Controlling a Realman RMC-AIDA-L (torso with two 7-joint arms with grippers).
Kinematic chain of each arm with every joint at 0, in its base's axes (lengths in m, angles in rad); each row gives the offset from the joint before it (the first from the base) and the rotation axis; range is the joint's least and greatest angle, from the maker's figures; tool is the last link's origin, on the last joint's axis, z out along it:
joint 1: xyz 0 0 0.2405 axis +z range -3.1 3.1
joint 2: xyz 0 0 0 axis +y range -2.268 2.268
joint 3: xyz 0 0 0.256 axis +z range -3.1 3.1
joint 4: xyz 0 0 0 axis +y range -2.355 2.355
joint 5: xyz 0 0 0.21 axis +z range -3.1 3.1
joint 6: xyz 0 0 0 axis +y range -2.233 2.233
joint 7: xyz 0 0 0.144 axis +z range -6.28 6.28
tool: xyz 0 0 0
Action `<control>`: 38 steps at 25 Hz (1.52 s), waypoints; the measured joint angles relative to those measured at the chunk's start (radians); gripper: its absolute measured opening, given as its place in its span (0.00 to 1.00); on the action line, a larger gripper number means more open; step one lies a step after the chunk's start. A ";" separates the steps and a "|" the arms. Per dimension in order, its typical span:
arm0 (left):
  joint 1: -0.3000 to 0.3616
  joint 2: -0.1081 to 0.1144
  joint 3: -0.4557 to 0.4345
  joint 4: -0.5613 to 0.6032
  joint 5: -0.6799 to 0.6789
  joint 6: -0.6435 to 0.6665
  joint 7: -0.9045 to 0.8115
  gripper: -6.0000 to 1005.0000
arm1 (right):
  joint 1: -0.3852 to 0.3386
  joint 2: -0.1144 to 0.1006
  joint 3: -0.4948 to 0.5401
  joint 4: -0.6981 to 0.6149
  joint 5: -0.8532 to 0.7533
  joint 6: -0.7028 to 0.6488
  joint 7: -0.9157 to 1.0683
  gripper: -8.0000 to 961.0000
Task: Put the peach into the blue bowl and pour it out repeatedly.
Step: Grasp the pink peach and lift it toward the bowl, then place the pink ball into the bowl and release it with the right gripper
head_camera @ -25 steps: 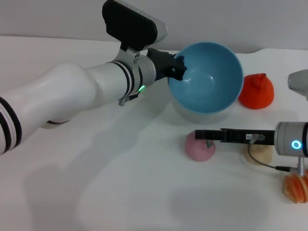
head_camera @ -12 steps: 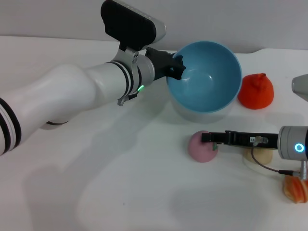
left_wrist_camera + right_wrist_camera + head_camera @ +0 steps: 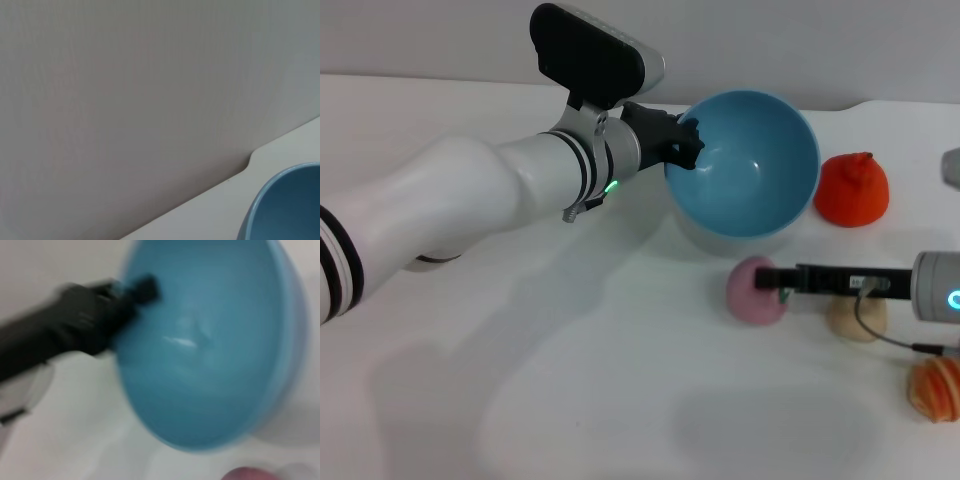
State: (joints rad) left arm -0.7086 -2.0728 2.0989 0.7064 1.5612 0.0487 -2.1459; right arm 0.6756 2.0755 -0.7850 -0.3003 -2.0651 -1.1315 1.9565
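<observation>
On my white table (image 3: 620, 400) I see an orange-red fruit (image 3: 853, 189) with a nub at the far right, a pale beige lump (image 3: 856, 318) nearer me, and an orange striped piece (image 3: 934, 388) at the right edge, all well apart.

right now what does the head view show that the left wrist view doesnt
Only the head view shows the peach on the table with the right gripper at it, the left gripper clamped on the blue bowl and tilting it, plus the orange-red fruit and beige lump. Only the left wrist view shows the blank wall close up. Both share the bowl's rim and the white table.
</observation>
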 joint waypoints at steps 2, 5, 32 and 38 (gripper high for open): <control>0.000 0.000 0.001 -0.002 0.001 -0.001 0.000 0.01 | -0.016 0.000 -0.004 -0.061 0.029 -0.082 -0.002 0.16; 0.002 0.002 0.001 -0.004 0.002 -0.001 0.001 0.01 | -0.031 -0.003 -0.003 -0.157 0.061 -0.209 0.002 0.10; -0.003 0.002 0.119 0.060 0.008 0.034 0.014 0.00 | -0.138 -0.008 0.014 -0.322 0.204 -0.244 -0.027 0.26; 0.000 0.002 0.120 0.059 0.008 0.029 0.014 0.00 | -0.152 -0.006 0.016 -0.321 0.218 -0.208 -0.064 0.47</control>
State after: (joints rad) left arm -0.7091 -2.0707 2.2191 0.7653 1.5694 0.0781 -2.1322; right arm 0.5237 2.0692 -0.7693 -0.6214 -1.8474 -1.3397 1.8925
